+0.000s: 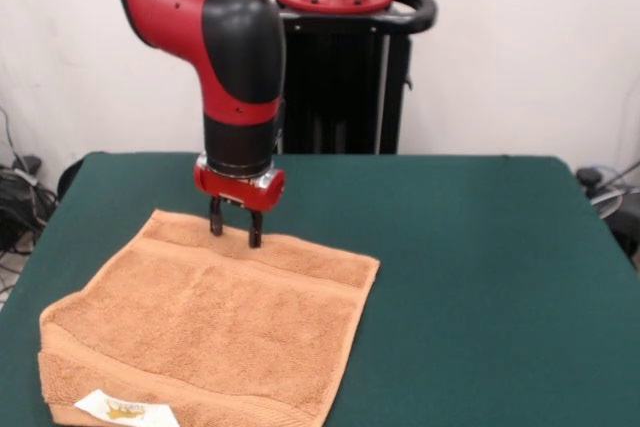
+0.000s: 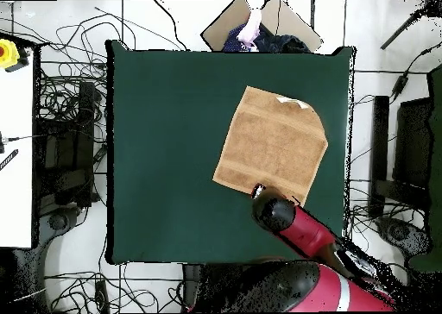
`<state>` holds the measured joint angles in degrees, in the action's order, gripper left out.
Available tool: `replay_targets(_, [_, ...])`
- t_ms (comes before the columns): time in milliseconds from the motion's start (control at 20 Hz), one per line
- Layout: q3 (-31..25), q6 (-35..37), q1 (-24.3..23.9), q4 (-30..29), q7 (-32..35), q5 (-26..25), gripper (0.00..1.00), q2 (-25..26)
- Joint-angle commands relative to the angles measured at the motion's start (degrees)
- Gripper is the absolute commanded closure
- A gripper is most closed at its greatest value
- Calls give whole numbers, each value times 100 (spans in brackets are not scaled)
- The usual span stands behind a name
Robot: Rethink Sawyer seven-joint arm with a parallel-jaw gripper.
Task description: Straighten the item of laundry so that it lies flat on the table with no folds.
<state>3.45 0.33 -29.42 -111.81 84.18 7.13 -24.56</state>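
The towel (image 1: 210, 322) lies on the table (image 1: 480, 247), mostly spread out. In the front view it sits toward seven o'clock of the tabletop, running off the bottom edge; seen from above it lies toward two o'clock, well inside the table's edges. Its near corner by the label (image 1: 125, 409) looks doubled over, with a thick rolled edge at eight o'clock of the cloth, so I judge that some fold is left to work out.

The gripper (image 1: 236, 231) hangs straight down over the towel's far border band, at twelve o'clock of the cloth. Its fingers (image 1: 255, 229) stand fully open, tips at or just touching the pile, with nothing between them. That placement probably suits a pinch on the edge opposite the fold, so pulling toward the pedestal would draw the cloth taut.
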Motion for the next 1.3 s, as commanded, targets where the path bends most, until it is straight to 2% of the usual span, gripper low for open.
replay_targets(50, [-318,-407,-76,583,1034,-52,0,137])
replay_targets(300, [-281,-474,-54,617,1006,-100,0,154])
replay_targets(350, [-285,-482,-59,624,990,-118,100,154])
replay_targets(850, [-282,-578,-39,655,1193,85,100,164])
replay_targets(1150, [-275,-534,33,403,1261,72,100,39])
replay_targets(1300, [-161,-733,79,394,1219,-44,100,-51])
